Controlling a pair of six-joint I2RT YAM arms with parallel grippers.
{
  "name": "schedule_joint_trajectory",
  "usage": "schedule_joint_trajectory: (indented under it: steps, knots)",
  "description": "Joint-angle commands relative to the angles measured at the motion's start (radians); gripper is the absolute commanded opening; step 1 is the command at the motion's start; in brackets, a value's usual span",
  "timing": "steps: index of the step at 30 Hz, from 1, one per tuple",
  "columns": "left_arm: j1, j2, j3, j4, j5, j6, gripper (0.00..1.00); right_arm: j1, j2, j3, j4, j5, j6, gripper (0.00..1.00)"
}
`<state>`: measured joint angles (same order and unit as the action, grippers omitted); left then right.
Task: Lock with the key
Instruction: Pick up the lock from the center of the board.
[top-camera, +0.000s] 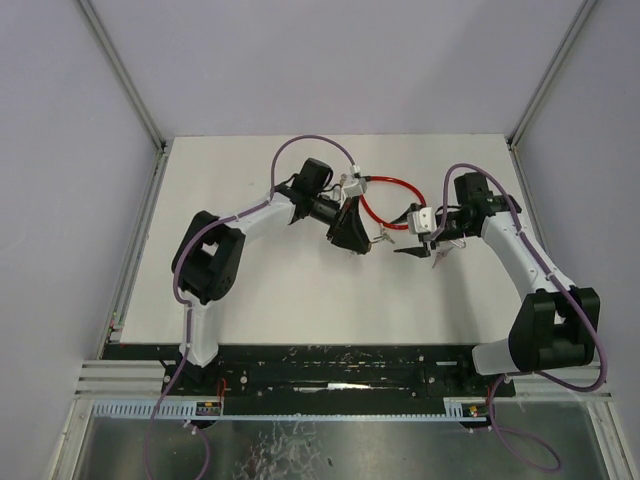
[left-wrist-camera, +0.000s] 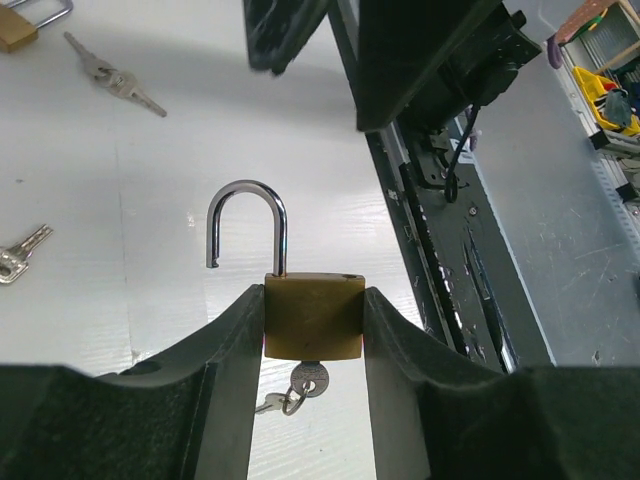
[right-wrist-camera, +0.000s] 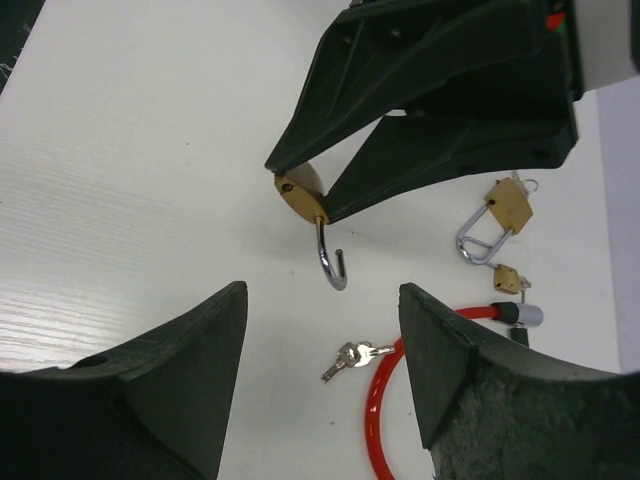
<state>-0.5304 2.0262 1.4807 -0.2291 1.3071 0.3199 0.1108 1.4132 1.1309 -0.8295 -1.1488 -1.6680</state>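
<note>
L gripper (left-wrist-camera: 313, 291) clamped on brass padlock (left-wrist-camera: 313, 318) body, above table (top-camera: 250, 300) | shackle (left-wrist-camera: 247, 186) swung open | key (left-wrist-camera: 309, 379) in keyway underneath, ring hanging off it | R gripper (right-wrist-camera: 322, 290) jaws wide, holding nothing, facing padlock, near but apart | red cable lock (right-wrist-camera: 375, 400) + loose keys (right-wrist-camera: 350, 354) on table

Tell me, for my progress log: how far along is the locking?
Done: left gripper clamps the padlock, key seemingly inserted underneath. In hand: right gripper hovers open near the shackle. To do: shackle stands open; it needs closing and locking with the key.
</note>
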Motion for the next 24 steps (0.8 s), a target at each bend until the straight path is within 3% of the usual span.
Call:
schedule_joint_trajectory:
  steps: [1, 9, 24]
  knots:
    - [-0.009, -0.011, -0.007, -0.001, 0.084, 0.066, 0.0, 0.01, 0.003, -0.028, 0.028, -0.004, -0.011, 0.67]
    - [-0.019, 0.002, 0.018, -0.105, 0.101, 0.166, 0.0, 0.056, 0.047, -0.052, 0.089, 0.026, 0.026, 0.6]
    - [-0.025, 0.004, 0.032, -0.197, 0.125, 0.272, 0.0, 0.112, 0.087, -0.061, 0.123, 0.061, 0.05, 0.36]
